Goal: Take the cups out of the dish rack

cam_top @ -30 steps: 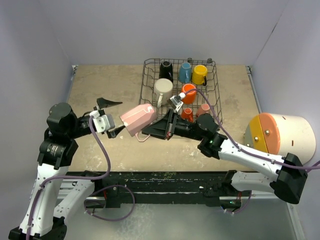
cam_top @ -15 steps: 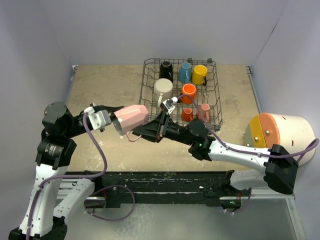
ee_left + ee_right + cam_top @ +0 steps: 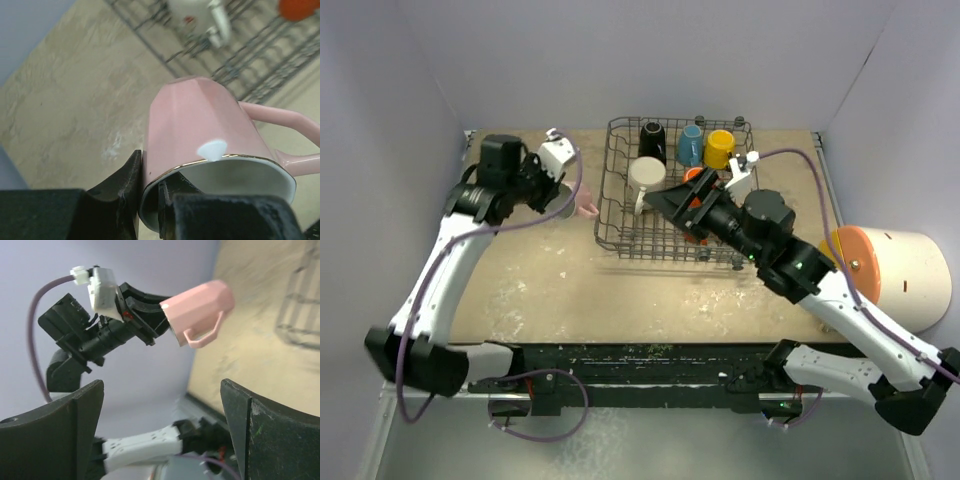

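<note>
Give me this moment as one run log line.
left hand: shut on pink mug rim, mug held in air left of dish rack | right hand: open, empty, above dish rack

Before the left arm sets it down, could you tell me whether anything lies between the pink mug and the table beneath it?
Nothing visible does. The pink mug, pinched at its rim by the left gripper, has only bare table below it. The dish rack stands close beside its handle, not underneath.
</note>
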Motion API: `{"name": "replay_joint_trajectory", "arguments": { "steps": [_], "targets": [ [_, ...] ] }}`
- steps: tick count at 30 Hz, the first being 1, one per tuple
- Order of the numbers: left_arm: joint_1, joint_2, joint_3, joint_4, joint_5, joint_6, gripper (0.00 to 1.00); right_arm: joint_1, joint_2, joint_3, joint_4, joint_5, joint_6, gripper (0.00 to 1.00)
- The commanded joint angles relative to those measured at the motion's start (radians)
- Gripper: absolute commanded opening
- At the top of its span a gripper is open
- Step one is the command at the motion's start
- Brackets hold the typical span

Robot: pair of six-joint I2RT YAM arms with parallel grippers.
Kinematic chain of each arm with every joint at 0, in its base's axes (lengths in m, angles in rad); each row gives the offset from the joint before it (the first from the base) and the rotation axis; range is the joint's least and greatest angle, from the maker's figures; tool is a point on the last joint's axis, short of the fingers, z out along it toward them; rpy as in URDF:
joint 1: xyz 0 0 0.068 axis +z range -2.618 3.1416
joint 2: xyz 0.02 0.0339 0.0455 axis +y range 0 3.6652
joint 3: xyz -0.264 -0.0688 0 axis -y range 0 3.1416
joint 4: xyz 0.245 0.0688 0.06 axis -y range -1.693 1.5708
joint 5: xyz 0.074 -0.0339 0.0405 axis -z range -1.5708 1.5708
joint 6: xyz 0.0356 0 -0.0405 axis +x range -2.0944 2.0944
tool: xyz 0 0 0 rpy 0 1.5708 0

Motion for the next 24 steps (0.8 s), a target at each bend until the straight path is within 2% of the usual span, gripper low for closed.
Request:
{"name": "replay_joint_trajectory", "arguments": {
  "steps": [1,5,8,15,24],
  "targets": [
    [0.000,0.203,0.159,-0.046,-0.262,-0.030,0.00,-0.082,0.022,0.152,-0.474,0.175,-0.263,1.00],
    [0.001,0.427,0.294,-0.079,-0.320,-0.051,0.00,-0.147,0.069,0.205,-0.616,0.246,-0.354,1.00],
    [0.013,0.562,0.368,-0.065,-0.327,-0.053,0.00,-0.183,0.083,0.207,-0.654,0.261,-0.392,1.00],
    [0.055,0.845,0.640,-0.148,-0.246,-0.109,0.00,-0.225,0.087,0.177,-0.649,0.246,-0.427,1.00],
    [0.110,1.072,0.904,-0.228,-0.257,-0.120,0.00,-0.291,0.117,0.141,-0.608,0.195,-0.453,1.00]
  ]
}}
